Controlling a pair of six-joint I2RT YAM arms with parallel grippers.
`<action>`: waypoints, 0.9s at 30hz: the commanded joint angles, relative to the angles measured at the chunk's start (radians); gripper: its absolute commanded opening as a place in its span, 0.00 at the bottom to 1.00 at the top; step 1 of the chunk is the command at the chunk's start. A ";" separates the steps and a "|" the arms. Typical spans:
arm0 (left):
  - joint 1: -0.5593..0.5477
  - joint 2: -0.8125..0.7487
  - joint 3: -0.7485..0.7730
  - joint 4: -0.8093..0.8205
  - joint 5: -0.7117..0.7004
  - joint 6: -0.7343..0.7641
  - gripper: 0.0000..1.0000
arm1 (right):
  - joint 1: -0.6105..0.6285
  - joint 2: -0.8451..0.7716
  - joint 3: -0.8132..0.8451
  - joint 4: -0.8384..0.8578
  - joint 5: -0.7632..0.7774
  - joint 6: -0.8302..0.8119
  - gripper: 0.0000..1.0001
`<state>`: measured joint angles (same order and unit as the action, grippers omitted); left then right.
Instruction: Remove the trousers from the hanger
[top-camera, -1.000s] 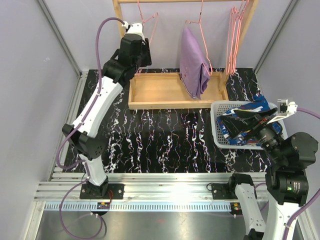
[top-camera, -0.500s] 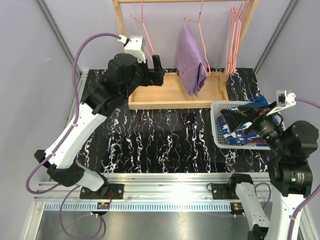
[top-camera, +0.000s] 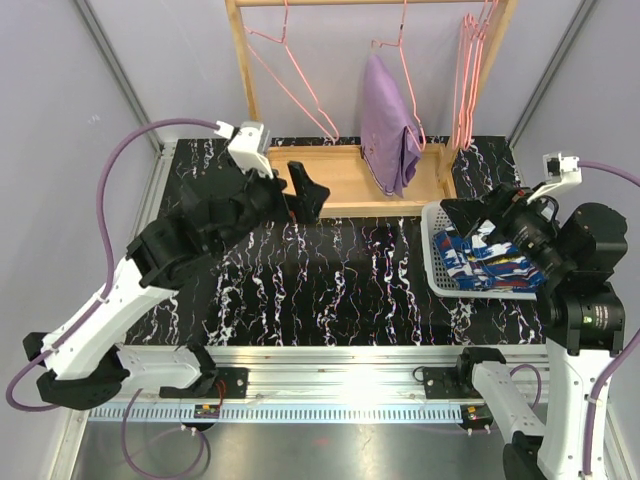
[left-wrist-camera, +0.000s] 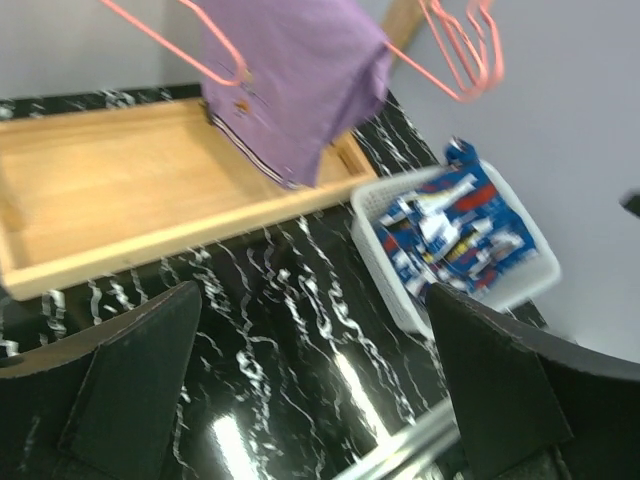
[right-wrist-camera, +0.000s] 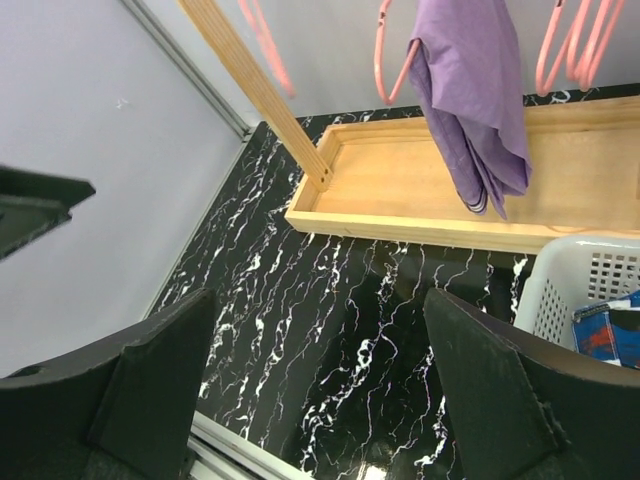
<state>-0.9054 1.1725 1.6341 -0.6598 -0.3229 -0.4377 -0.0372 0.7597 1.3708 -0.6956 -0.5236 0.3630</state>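
Plain lilac trousers (top-camera: 388, 130); blue trousers (top-camera: 495, 262) streaked white, red.

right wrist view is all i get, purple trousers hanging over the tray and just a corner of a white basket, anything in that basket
Observer: Yes. The blue patterned trousers lie bunched in the white basket, off any hanger.
Operator: ok where's the left claw
Observer: The left claw is open and empty, near the front left of the wooden tray, to the left of the purple trousers and not touching them.
Operator: and where does my right claw sit from above
Observer: From the top view the right claw is open and empty, raised by the basket's far left corner and pointing toward the tray.
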 joint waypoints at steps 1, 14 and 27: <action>-0.065 -0.039 -0.062 0.098 -0.014 -0.048 0.99 | 0.011 0.018 0.036 -0.004 0.042 -0.012 0.91; -0.243 0.255 0.160 0.232 -0.251 -0.055 0.99 | 0.011 -0.210 -0.068 -0.117 0.362 0.085 0.85; -0.230 0.720 0.575 0.555 -0.564 0.287 0.99 | 0.013 -0.379 -0.113 -0.240 0.223 0.163 0.85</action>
<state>-1.1465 1.8511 2.1509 -0.3408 -0.7601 -0.2928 -0.0315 0.4065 1.2922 -0.9218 -0.2306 0.4747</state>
